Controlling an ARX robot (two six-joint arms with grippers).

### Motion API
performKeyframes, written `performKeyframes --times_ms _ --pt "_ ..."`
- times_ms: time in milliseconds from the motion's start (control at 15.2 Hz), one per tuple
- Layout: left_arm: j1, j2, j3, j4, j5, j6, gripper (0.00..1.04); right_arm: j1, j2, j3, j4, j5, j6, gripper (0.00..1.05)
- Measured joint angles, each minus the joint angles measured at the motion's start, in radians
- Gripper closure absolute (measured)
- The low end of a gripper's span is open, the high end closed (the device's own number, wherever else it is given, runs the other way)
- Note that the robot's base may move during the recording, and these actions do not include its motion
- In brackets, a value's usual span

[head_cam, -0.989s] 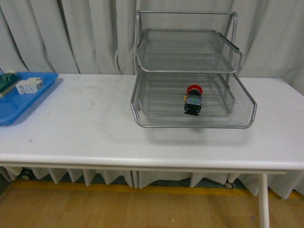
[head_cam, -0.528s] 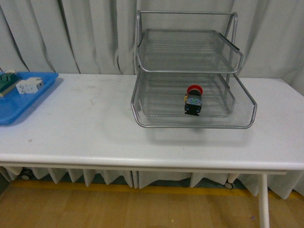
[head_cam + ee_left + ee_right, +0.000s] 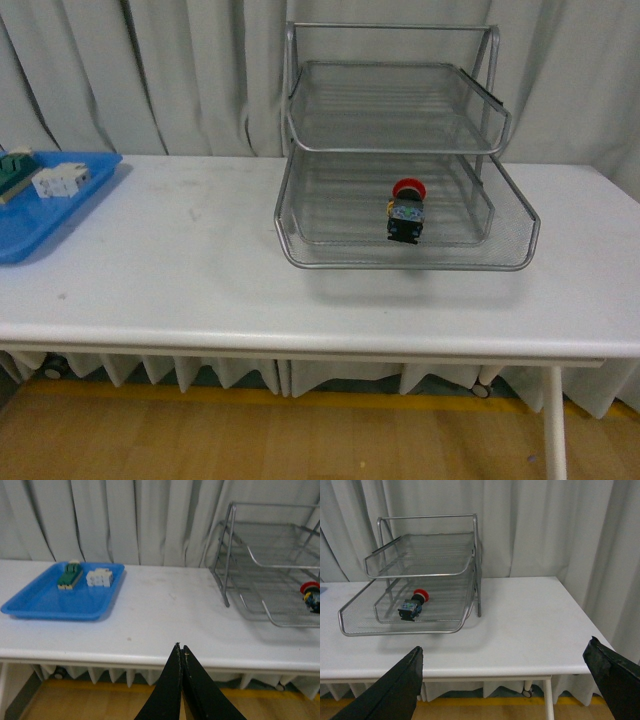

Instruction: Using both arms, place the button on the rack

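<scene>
On the white bench (image 3: 180, 270), right of centre, stands the rack (image 3: 400, 267), a silver wire-mesh letter tray with stacked tiers in a tubular frame, its open fronts facing the near edge. The button (image 3: 405, 212) lies inside it on the mesh below the top tier, about midway between the left and right of that level. Its red cap points to the far side and its black body to the near side. Whether this level is the middle or the lowest tier cannot be told. The top tier above it holds nothing.

At the far left of the bench, well apart from the rack, a flat blue tray (image 3: 30, 235) runs out of the front view. On it a green-and-cream block (image 3: 14, 170) and a white block (image 3: 58, 180) sit just beside each other. A pale curtain (image 3: 150, 70) hangs behind everything.

Neither arm shows in the front view. In the left wrist view the left end effector (image 3: 181, 655) hangs off the near edge of the bench with its dark fingers (image 3: 170, 690) pressed together and nothing between them. In the right wrist view the right end effector (image 3: 505, 647) has its fingers (image 3: 400, 690) spread wide apart and empty. It faces the bench from the near side, with the rack and the button to its left.
</scene>
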Motion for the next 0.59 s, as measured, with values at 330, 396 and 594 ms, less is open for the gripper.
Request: performKeyframes --times_ms 330,396,594 --pt "0.000 -0.020 0.000 0.011 0.000 0.000 1.03 0.000 0.000 0.000 0.001 -0.001 0.000 0.06" --pt "0.000 -0.020 0.000 0.012 0.000 0.000 0.99 0.000 0.000 0.000 0.000 -0.001 0.000 0.06" --pt "0.000 -0.020 0.000 0.011 0.000 0.000 0.59 0.000 0.000 0.000 0.000 -0.001 0.000 0.06"
